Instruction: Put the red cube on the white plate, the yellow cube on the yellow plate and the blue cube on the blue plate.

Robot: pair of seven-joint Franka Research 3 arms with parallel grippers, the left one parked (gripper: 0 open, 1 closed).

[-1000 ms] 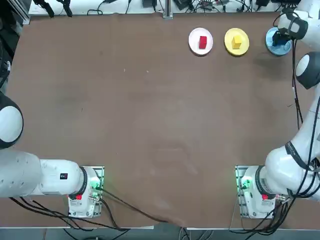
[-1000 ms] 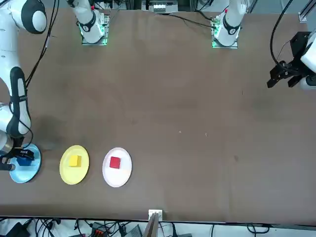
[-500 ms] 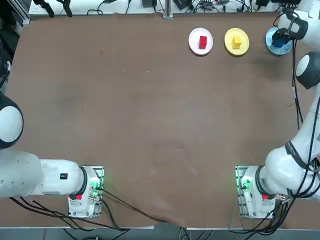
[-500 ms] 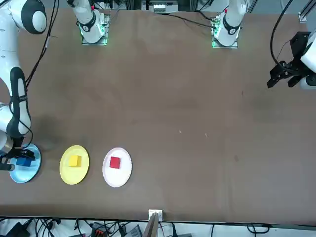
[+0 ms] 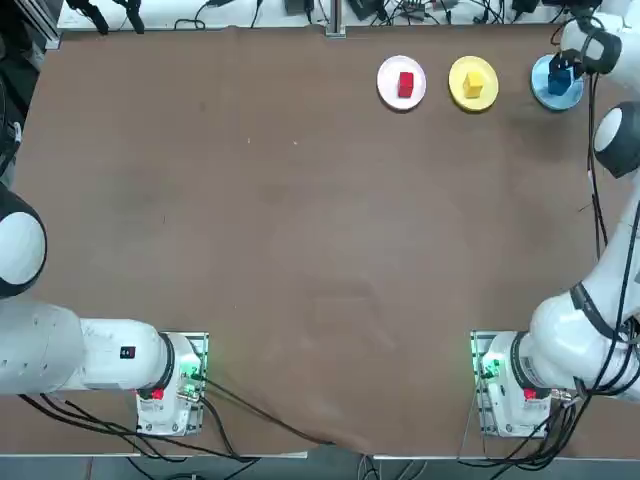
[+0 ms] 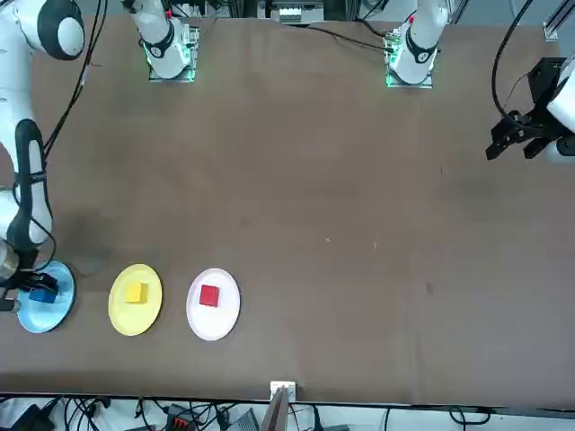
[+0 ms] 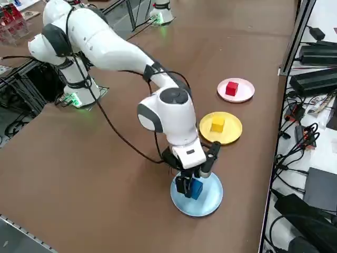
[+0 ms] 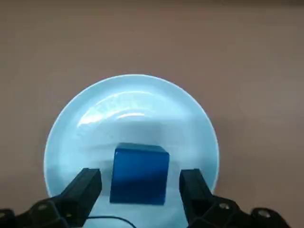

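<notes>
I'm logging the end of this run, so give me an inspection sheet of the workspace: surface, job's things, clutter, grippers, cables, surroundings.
Surface: brown table, bare apart from the plates.
Job's things: red cube on white plate; yellow cube on yellow plate; blue cube on blue plate.
Clutter: nothing seen.
Grippers: right gripper open, fingers either side of the blue cube, apart from it.
Cables: black cables across the table by the arm bases.
Surroundings: cables and power bricks beyond the table edge.

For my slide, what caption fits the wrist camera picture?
Open right gripper jaws flank the small solid blue cube resting on the round light-blue plate.
</notes>
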